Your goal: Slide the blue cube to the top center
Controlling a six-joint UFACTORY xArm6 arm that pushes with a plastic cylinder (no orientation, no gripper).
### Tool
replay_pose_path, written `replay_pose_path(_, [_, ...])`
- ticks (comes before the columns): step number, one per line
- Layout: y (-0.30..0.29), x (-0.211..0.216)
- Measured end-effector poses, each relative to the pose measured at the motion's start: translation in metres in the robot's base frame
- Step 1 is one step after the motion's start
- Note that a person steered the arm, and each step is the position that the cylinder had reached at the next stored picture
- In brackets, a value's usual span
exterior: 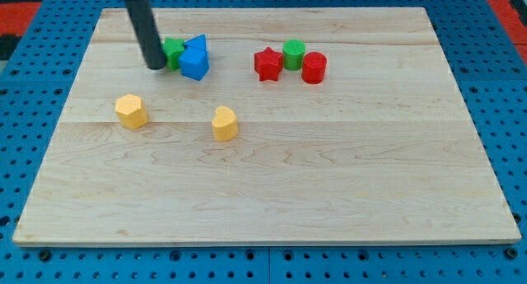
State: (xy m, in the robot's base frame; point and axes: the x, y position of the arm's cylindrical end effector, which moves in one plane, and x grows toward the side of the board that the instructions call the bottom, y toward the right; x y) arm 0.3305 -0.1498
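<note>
The blue cube sits on the wooden board at the upper left of centre. A second blue block touches it from behind. A green block touches the cube's left side. My rod comes down from the view's top left, and my tip rests on the board just left of the green block, a short way left of the blue cube.
A red star, a green cylinder and a red cylinder cluster at the upper right of centre. Two yellow blocks lie lower: one at left, one nearer centre.
</note>
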Motion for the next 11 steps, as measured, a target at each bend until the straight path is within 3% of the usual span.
replay_pose_path(2, [0.105, -0.007])
replay_pose_path(3, [0.116, -0.009])
replay_pose_path(5, [0.048, 0.031])
replay_pose_path(8, [0.148, 0.016])
replay_pose_path(10, [0.156, -0.091])
replay_pose_path(11, [0.173, -0.114])
